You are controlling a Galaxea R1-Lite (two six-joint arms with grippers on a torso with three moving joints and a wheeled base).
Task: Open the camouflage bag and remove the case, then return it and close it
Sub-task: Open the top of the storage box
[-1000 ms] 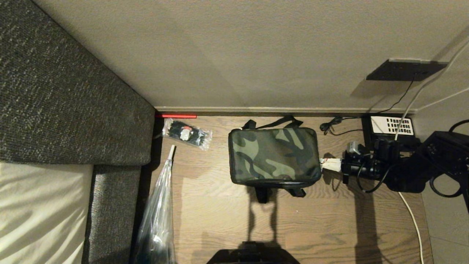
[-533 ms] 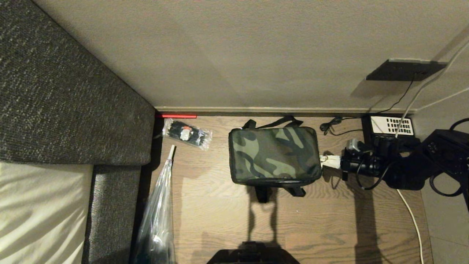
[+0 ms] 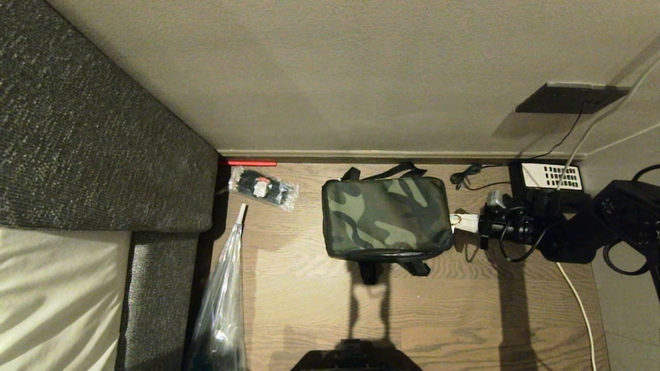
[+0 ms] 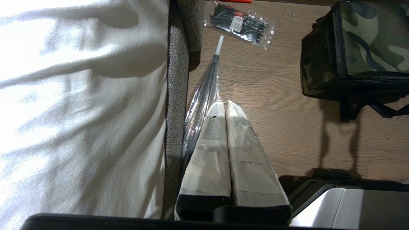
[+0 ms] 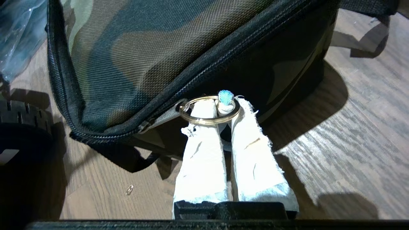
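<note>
Since the right gripper point(image 5: 223, 103) looks clamped on the zipper ring point(image 5: 209, 112) of the camouflage bag point(image 3: 386, 217) — a crooked pull probably slips it off, or drags the whole bag.

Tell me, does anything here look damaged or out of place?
The white wrapping on the right hand fingers is frayed and torn at the tips. A small clip lies loose on the floor beside the camouflage bag.

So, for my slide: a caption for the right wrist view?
Right gripper shut on the zip-pull ring of the closed camouflage bag.
</note>
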